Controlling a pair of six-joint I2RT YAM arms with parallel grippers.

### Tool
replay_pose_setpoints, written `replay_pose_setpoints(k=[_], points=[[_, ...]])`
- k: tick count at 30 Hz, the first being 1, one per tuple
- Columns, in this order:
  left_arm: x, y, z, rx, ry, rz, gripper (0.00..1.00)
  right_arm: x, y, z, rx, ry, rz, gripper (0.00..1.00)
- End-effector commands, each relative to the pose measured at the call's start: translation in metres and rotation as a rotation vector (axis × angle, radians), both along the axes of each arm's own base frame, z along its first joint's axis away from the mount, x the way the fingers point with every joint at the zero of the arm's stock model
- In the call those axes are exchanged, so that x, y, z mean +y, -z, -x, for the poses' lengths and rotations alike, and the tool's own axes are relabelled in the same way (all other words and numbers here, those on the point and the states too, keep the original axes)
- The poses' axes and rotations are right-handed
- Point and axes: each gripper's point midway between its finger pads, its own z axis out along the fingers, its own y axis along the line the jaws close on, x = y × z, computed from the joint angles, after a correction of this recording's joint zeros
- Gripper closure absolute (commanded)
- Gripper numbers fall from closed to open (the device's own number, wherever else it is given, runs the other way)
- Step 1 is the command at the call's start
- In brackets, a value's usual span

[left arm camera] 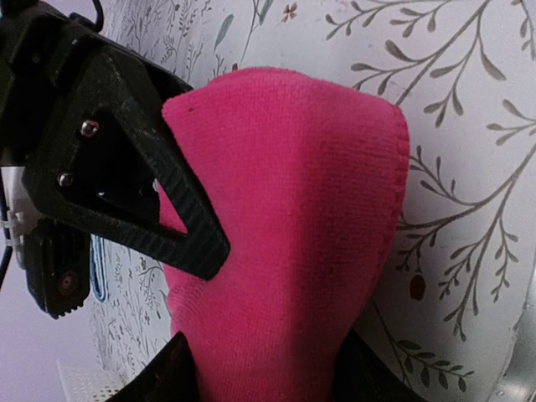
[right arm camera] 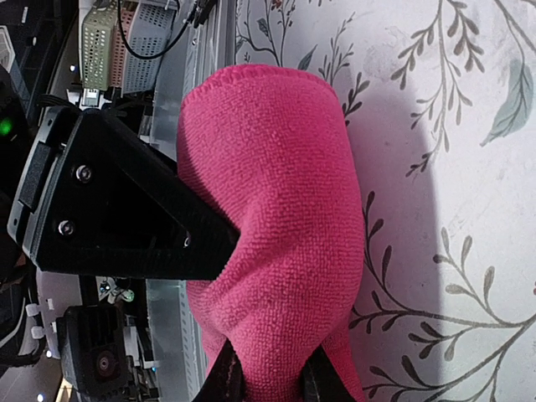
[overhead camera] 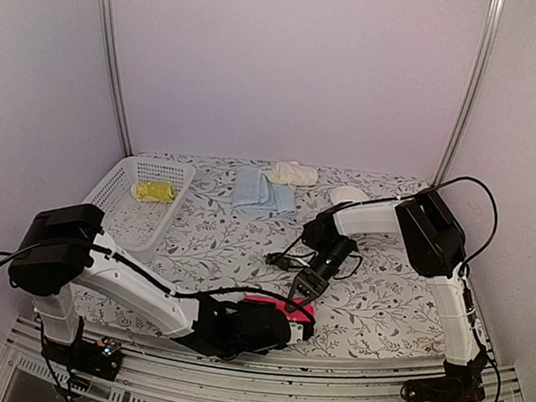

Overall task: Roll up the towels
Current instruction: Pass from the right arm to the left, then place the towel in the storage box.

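Right gripper pinches fuzzy, bunched pink towel.

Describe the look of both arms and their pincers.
The left arm and right arm match: white rounded links between boxy black joint housings, with thin black cables looping off each. The left pincer and right pincer are black, with flat triangular fingers bearing small silver screws.

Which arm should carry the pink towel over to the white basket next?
Probably left. The right gripper pinches the hot pink towel and the left gripper is part open around it, but the white basket sits at the table's left; the right one would have to reach across.
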Motion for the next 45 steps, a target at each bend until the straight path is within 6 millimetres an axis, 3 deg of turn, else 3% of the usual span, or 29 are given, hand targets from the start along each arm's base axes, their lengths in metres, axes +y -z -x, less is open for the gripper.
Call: replay_pose_setpoints(k=[1,8,12,16,18,19,23,29,30,31,36,42,45], points=[[-0.006,0.008,-0.009,-0.027,-0.009,-0.006,0.45,-0.014,0.034,0.014,0.056,-0.044,0.091,0.87],[-0.002,0.031,-0.022,-0.030,-0.030,-0.047,0.49,-0.012,0.024,0.013,0.137,-0.010,0.045,0.86],[-0.003,0.031,-0.028,-0.031,-0.043,-0.042,0.63,-0.010,0.011,0.010,0.106,-0.016,0.021,0.82],[0.000,0.022,-0.036,-0.037,-0.056,-0.020,0.79,-0.011,-0.012,0.004,0.047,-0.017,-0.012,0.69],[0.002,0.013,-0.041,-0.049,-0.065,0.007,0.85,-0.014,-0.029,-0.004,-0.008,-0.009,-0.035,0.63],[0.002,-0.004,-0.045,-0.061,-0.072,0.049,0.89,-0.016,-0.036,-0.008,-0.032,-0.001,-0.041,0.61],[0.006,-0.034,-0.056,-0.090,-0.088,0.136,0.96,-0.032,-0.057,-0.032,-0.095,0.056,-0.045,0.47],[0.025,-0.073,-0.074,-0.167,-0.097,0.183,1.00,-0.066,-0.094,-0.080,-0.254,0.167,-0.049,0.27],[0.029,-0.080,-0.077,-0.174,-0.098,0.193,1.00,-0.072,-0.099,-0.087,-0.276,0.186,-0.055,0.20],[0.035,-0.085,-0.080,-0.180,-0.104,0.199,1.00,-0.079,-0.105,-0.094,-0.296,0.212,-0.059,0.02],[0.061,-0.112,-0.097,-0.224,-0.140,0.219,1.00,-0.096,-0.113,-0.108,-0.373,0.277,-0.086,0.01],[0.106,-0.142,-0.113,-0.239,-0.111,0.215,1.00,-0.096,-0.102,-0.097,-0.356,0.298,-0.137,0.01],[0.137,-0.167,-0.123,-0.285,-0.099,0.264,1.00,-0.095,-0.100,-0.093,-0.329,0.292,-0.152,0.01]])
